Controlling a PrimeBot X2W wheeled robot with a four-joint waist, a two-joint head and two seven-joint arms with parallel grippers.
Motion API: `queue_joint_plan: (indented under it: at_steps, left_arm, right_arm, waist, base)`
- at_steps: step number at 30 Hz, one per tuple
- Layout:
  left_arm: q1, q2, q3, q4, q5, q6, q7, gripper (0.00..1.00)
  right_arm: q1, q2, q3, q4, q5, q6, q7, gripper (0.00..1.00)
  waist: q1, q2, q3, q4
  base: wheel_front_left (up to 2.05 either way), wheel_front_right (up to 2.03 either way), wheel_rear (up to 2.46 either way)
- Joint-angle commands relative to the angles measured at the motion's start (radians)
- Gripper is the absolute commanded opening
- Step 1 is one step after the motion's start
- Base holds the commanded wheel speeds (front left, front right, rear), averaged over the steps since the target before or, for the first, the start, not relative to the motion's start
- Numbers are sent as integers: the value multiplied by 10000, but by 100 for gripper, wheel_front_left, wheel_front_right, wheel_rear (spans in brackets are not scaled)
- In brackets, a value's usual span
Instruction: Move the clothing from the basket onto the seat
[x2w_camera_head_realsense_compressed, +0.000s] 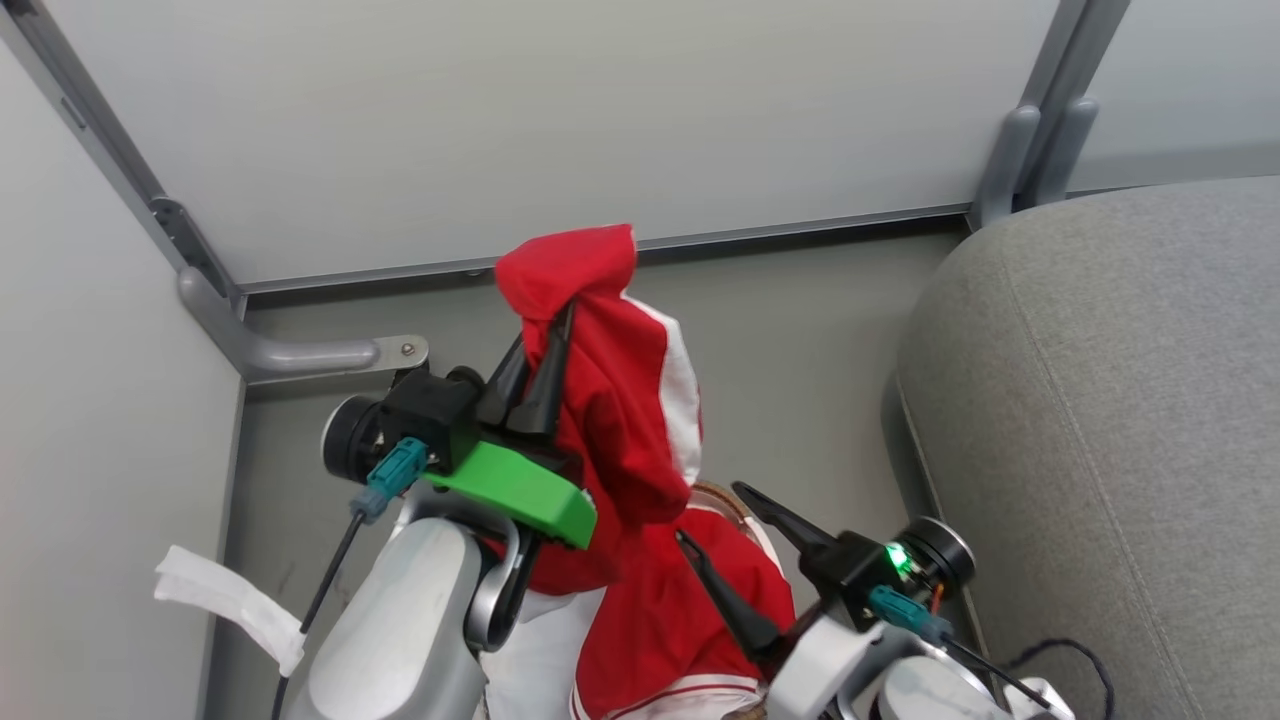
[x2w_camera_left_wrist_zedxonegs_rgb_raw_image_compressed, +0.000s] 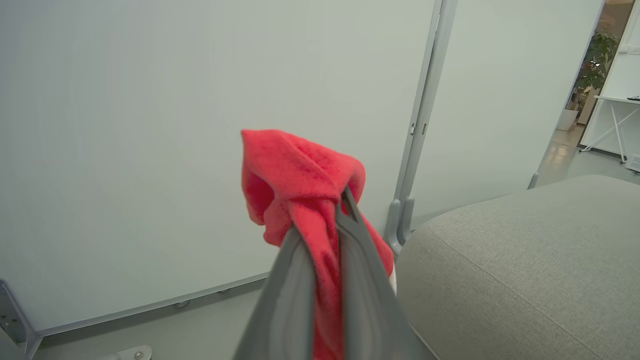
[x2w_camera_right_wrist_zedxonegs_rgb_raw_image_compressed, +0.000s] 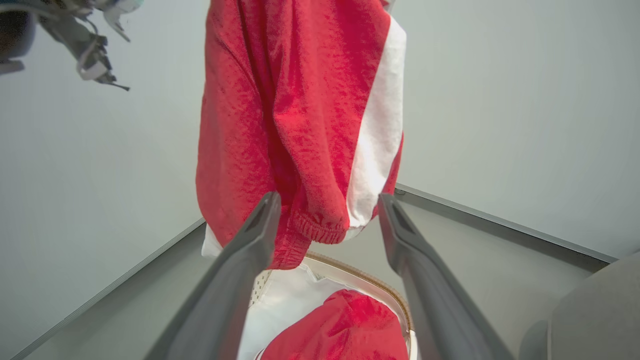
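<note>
My left gripper (x2w_camera_head_realsense_compressed: 550, 335) is shut on the red clothing (x2w_camera_head_realsense_compressed: 630, 400), a garment with a white stripe, and holds it up so that it hangs down toward the basket. The left wrist view shows the red cloth (x2w_camera_left_wrist_zedxonegs_rgb_raw_image_compressed: 295, 170) bunched over the left gripper (x2w_camera_left_wrist_zedxonegs_rgb_raw_image_compressed: 322, 215). My right gripper (x2w_camera_head_realsense_compressed: 715, 515) is open, lower and to the right. Seen from the right wrist, the garment (x2w_camera_right_wrist_zedxonegs_rgb_raw_image_compressed: 280, 110) hangs just beyond the open right gripper (x2w_camera_right_wrist_zedxonegs_rgb_raw_image_compressed: 330, 199). Below are the basket's brown rim (x2w_camera_right_wrist_zedxonegs_rgb_raw_image_compressed: 380, 290), its white liner (x2w_camera_right_wrist_zedxonegs_rgb_raw_image_compressed: 285, 305) and more red cloth (x2w_camera_right_wrist_zedxonegs_rgb_raw_image_compressed: 345, 325). The grey seat (x2w_camera_head_realsense_compressed: 1100, 400) lies to the right.
Pale partition walls with grey metal posts stand behind and to the left, with a foot bracket (x2w_camera_head_realsense_compressed: 300, 352) on the floor. A white strip (x2w_camera_head_realsense_compressed: 230, 600) lies at lower left. A black cable (x2w_camera_head_realsense_compressed: 1060, 655) on my right arm loops in front of the seat. Grey floor separates basket and seat.
</note>
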Motion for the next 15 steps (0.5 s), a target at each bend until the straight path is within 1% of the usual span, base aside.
queue_joint_plan:
  at_steps: [1, 3, 4, 7, 11, 12, 13, 14, 15]
  left_arm:
    - [-179, 21, -134, -85, -100, 34, -10, 0]
    - [-286, 16, -409, -162, -110, 28, -10, 0]
    - [-380, 21, -674, -202, -196, 57, -10, 0]
    - [-528, 19, -1034, -291, -333, 88, -10, 0]
    - [-703, 19, -1551, -390, -518, 137, -10, 0]
    - [-707, 20, -1665, -424, -631, 156, -10, 0]
    - [-746, 17, -1796, -441, -669, 177, -10, 0]
    - [-778, 16, -1903, -480, -784, 191, -10, 0]
    - [-792, 17, -1985, -495, -865, 212, -10, 0]
  right_arm:
    - [-370, -24, 235, 233, 10, -13, -20, 100]
    - [-773, 17, 451, 579, -46, -13, -20, 100]
    - [-1126, 73, 472, 978, -98, -14, -18, 100]
    - [-1640, 121, 584, 1471, -217, -14, -20, 100]
    - [-2091, 111, 948, 2114, 394, -14, -18, 100]
    - [-2203, 110, 998, 2364, 557, -14, -20, 91]
    - [-2336, 111, 1019, 2512, 714, -14, -19, 72]
    - [-2458, 120, 1106, 2683, 859, -14, -19, 30]
    - [-2492, 137, 1175, 2790, 1021, -14, -19, 0]
  waist:
    - [1, 0, 96, 199]
    - [1, 0, 137, 355]
    - [1, 0, 154, 529]
    - [1, 0, 194, 771]
    - [1, 0, 212, 1090]
    - [1, 0, 186, 1184]
    - [1, 0, 175, 1267]
    - [1, 0, 168, 1346]
    - [1, 0, 157, 1405]
  base:
    - [0, 0, 0]
    - [0, 0, 0]
    - [0, 0, 0]
    - [0, 0, 0]
    - [0, 0, 0]
    - [0, 0, 0]
    - [0, 0, 0]
    - [0, 0, 0]
    - [0, 0, 0]
